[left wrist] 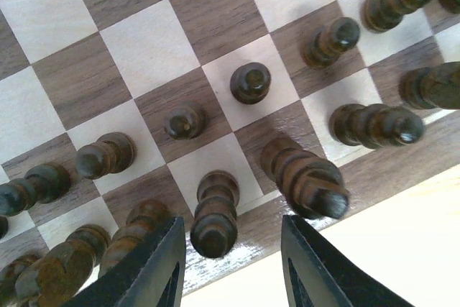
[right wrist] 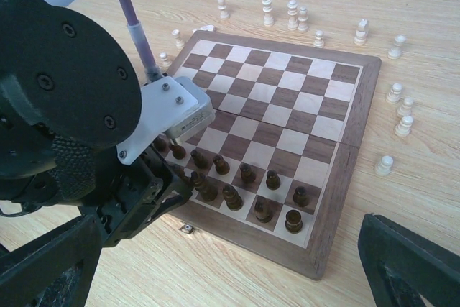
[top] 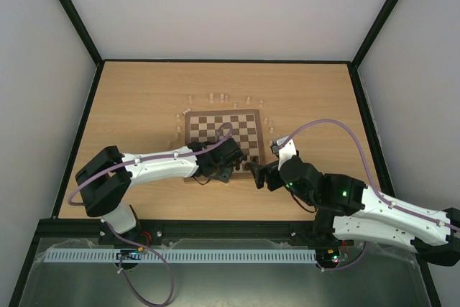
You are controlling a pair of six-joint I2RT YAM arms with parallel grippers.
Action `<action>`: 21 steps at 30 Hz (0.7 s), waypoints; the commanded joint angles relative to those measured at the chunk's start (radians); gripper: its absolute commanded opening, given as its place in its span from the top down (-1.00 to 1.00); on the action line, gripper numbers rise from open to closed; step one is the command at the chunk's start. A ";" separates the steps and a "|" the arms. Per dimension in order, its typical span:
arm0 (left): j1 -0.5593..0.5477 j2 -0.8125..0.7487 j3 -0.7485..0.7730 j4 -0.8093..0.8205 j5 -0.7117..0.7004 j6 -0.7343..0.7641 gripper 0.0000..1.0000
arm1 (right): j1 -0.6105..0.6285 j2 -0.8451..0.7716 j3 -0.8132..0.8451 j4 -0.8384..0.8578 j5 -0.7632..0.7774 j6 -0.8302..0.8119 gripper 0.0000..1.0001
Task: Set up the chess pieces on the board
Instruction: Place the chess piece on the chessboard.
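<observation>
— Jaws on the left gripper (left wrist: pixel 231 226): how do they stand?
— Part-way apart and released. In the left wrist view its two black fingers (left wrist: pixel 147 267) flank the head of one dark back-row piece (left wrist: pixel 214 213). A clear gap shows between that piece and one finger, so nothing is grasped.
— And the right gripper (right wrist: pixel 228 264)?
— Spread wide, with nothing between the fingers. It hangs low near the near edge of the board (right wrist: pixel 359 106), just beside the left gripper in the top view.
— Where are the chess pieces?
— The dark pieces (right wrist: pixel 248 172) stand upright in the two rows nearest the arms, one to a square where I can see them. The left arm (right wrist: pixel 57 98) covers the left end of both rows in the right wrist view.
— What about the pale pieces (right wrist: pixel 293 14)?
— Every one I can see is off the board, on the table (right wrist: pixel 417 5). A loose line runs beyond the far edge, more stand down the right side, and a couple sit by the far left corner.
— Upright?
— Most look so; some are too small to tell.
— The board itself?
— It lies flat on the table, between the two arms.
</observation>
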 commanded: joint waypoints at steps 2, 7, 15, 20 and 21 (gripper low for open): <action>-0.024 -0.060 0.055 -0.057 -0.031 -0.017 0.19 | 0.002 -0.010 -0.011 0.006 0.008 0.001 -0.97; -0.041 -0.109 0.098 -0.101 -0.048 -0.026 0.18 | 0.002 -0.011 -0.010 0.006 0.009 0.001 -0.97; -0.047 -0.204 0.125 -0.157 -0.099 -0.037 0.14 | 0.002 -0.005 -0.012 0.006 0.011 0.001 -0.97; -0.045 -0.262 0.121 -0.158 -0.145 -0.036 0.01 | 0.002 -0.003 -0.012 0.007 0.015 0.001 -0.97; -0.044 -0.269 0.120 -0.156 -0.149 -0.035 -0.01 | 0.002 -0.002 -0.012 0.007 0.015 0.001 -0.97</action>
